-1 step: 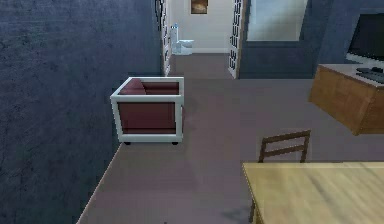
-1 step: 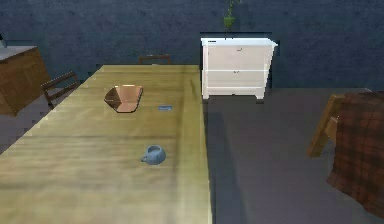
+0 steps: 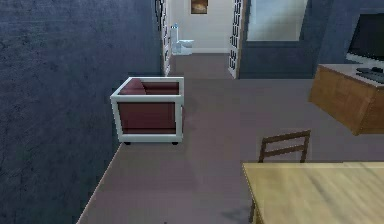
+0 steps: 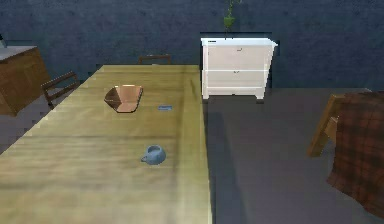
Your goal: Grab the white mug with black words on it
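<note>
Nearest: long wooden surface [image 4: 90, 180], running from the arm side view's bottom edge up the left half. Its corner is also at the forward view's bottom right.

On it:
- small blue-grey rounded thing [image 4: 152, 154], nearest, toward the surface's right edge
- small flat bluish thing [image 4: 166, 106], farther up
- brown bowl [image 4: 124, 97], just left of that flat thing, not touching it

White mug: can't tell where it is. Neither small blob reads as white with black words.

Hand: can't tell its state.

Rest of the arm side view:
- chair back [image 4: 60, 86] at the surface's left side
- wooden cabinet [image 4: 20, 78] beyond it, at the left edge
- white dresser [image 4: 237, 68] against the dark blue far wall, green plant [image 4: 231, 14] on top
- red plaid seat [image 4: 360, 150] at the right edge

Forward view:
- wooden chair [image 3: 285, 146] tucked just beyond the surface corner
- white-framed red armchair [image 3: 148, 110] beside the dark blue wall [image 3: 50, 100] on the left
- wooden desk [image 3: 345, 98] on the right with a monitor [image 3: 368, 40] on it
- open doorway at the far end, toilet [image 3: 183, 44] behind it
</note>
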Motion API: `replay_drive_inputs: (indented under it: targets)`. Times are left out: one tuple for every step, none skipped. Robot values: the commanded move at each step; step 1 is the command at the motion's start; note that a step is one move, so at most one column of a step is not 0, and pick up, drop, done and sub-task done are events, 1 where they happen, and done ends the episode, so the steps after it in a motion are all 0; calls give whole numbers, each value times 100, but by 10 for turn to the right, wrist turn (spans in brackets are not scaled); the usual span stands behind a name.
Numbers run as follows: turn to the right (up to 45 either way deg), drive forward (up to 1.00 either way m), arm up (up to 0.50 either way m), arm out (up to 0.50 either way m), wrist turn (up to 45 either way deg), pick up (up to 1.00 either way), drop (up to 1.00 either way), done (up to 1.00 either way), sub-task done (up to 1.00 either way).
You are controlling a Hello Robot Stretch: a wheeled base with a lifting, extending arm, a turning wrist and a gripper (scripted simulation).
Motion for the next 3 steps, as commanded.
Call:
replay_drive_inputs:
  targets:
    - [0, 0, 38, 0, 0, 0, 0, 0, 0]
    - [0, 0, 0, 38, 0, 0, 0, 0, 0]
    - [0, 0, 0, 0, 450, 0, 0, 0, 0]
